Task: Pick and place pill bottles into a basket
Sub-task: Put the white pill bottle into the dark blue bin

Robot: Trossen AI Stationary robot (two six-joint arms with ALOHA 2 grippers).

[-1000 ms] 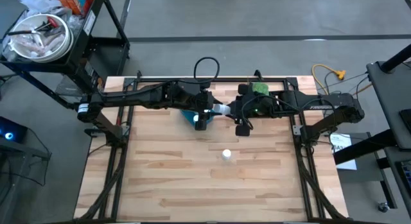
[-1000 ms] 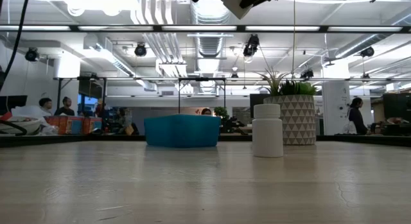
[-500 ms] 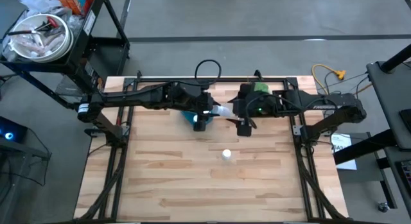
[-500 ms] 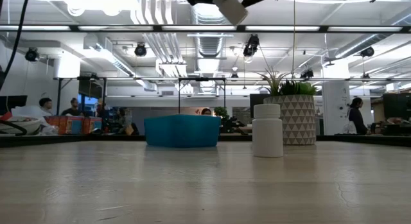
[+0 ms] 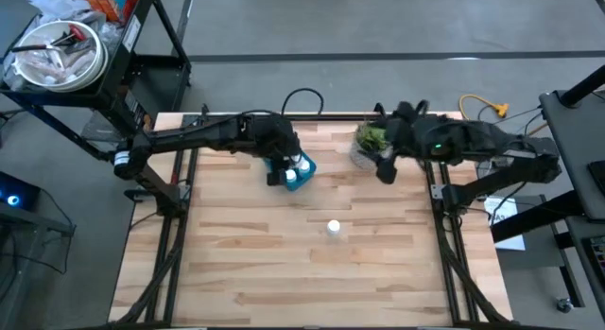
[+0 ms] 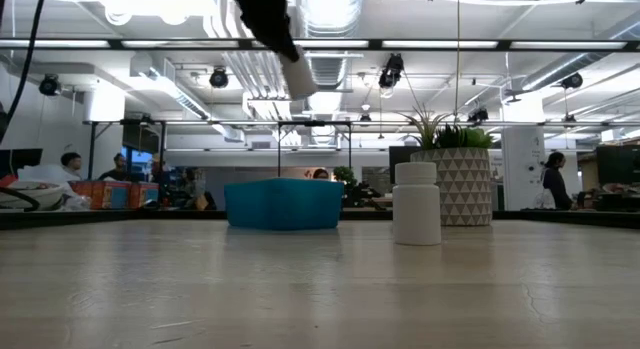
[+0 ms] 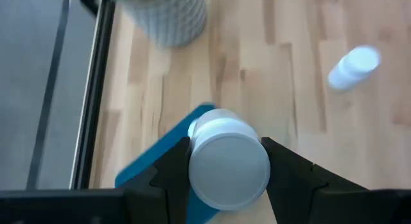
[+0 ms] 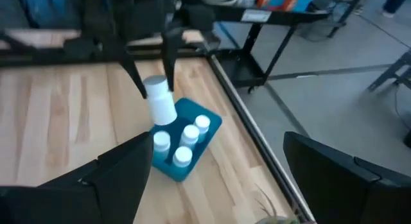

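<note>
Fingers (image 7: 173, 166) of the left gripper (image 7: 228, 161), now swung over the blue basket (image 5: 295, 173), grip a pill bottle (image 7: 228, 161) for release; right gripper (image 5: 386, 173) is withdrawing, fingers spread, leaving one bottle (image 5: 333, 228) on the table (image 5: 312, 273).

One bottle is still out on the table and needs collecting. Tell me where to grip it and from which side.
Grip the lone bottle around its straight white body, just under the cap, coming down from above. It stands upright in open wood with nothing beside it, so the jaws can probably close across its round sides from any direction. The right gripper is still drawing back by the plant pot.
</note>
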